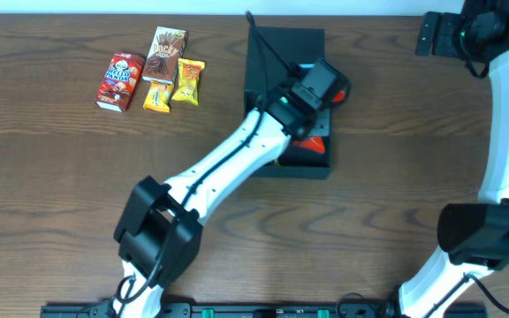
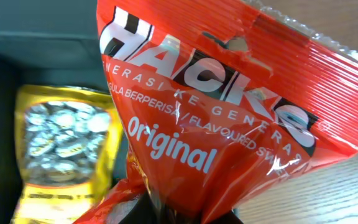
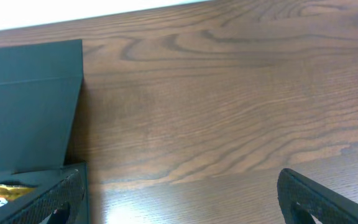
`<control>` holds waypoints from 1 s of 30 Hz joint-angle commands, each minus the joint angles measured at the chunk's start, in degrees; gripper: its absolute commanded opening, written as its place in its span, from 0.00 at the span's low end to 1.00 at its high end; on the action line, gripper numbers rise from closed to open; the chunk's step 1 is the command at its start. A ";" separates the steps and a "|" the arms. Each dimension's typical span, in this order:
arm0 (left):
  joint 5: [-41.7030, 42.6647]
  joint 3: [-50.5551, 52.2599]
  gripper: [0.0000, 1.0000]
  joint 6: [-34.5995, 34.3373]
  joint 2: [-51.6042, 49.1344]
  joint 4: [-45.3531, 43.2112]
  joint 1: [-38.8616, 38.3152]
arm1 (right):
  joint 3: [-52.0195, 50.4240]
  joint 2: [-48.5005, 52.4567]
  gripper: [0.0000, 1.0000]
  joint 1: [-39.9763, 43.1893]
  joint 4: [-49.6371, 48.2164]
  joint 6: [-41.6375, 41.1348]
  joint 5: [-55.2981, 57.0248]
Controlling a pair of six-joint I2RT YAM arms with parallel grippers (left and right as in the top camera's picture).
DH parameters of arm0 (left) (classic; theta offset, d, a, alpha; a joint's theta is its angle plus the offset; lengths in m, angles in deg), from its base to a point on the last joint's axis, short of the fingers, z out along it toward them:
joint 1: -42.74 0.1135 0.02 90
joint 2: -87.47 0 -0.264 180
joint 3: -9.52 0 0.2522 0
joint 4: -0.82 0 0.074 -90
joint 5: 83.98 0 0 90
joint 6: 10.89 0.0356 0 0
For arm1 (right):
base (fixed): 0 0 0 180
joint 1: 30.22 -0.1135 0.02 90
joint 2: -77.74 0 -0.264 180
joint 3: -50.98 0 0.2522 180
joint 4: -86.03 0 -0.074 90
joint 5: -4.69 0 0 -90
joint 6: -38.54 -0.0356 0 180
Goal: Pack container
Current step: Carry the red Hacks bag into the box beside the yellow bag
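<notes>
The container (image 1: 290,42) is a black box standing open at the table's back centre, its flap lid (image 3: 30,106) raised. My left gripper (image 1: 321,88) hangs over it, shut on the middle of a red "Hacks Original" packet (image 2: 229,112), which hangs at the box's right wall with wood showing beside it. Part of the red packet (image 1: 310,144) shows under the arm. A gold packet (image 2: 64,149) lies inside the box. My left gripper (image 2: 182,214) pinches the foil tightly. Far to the right, my right gripper (image 3: 188,202) stands open over bare wood, holding nothing.
Several snacks lie at the back left: a red carton (image 1: 119,81), a brown packet (image 1: 164,53) and two yellow packets (image 1: 188,81). The right arm's gripper (image 1: 433,34) sits at the back right corner. The table's far edge runs just behind the box.
</notes>
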State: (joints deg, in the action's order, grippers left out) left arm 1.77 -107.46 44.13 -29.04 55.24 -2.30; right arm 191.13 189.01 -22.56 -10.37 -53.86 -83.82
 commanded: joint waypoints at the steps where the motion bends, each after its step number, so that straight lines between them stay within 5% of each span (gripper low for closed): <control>1: -8.63 -1.03 0.06 -2.38 -0.44 -0.22 -2.93 | 0.74 -0.70 0.99 0.87 0.46 -0.81 -0.02; 5: -23.58 -1.03 0.06 -6.36 -0.44 0.02 -6.56 | 0.74 -0.70 0.99 0.94 1.36 -2.01 -0.09; 9: -28.57 -1.03 0.06 -9.73 -0.63 0.02 -7.50 | 0.74 -0.70 0.99 0.94 2.89 -3.39 -0.26; 30: -11.10 -1.03 0.06 -16.39 -8.74 2.14 -4.07 | 0.74 -6.10 0.99 1.05 6.01 -4.44 1.73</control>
State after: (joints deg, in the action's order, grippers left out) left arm -11.72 -107.46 28.66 -35.75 57.39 -6.80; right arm 191.13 184.96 -22.01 -4.53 -57.38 -83.05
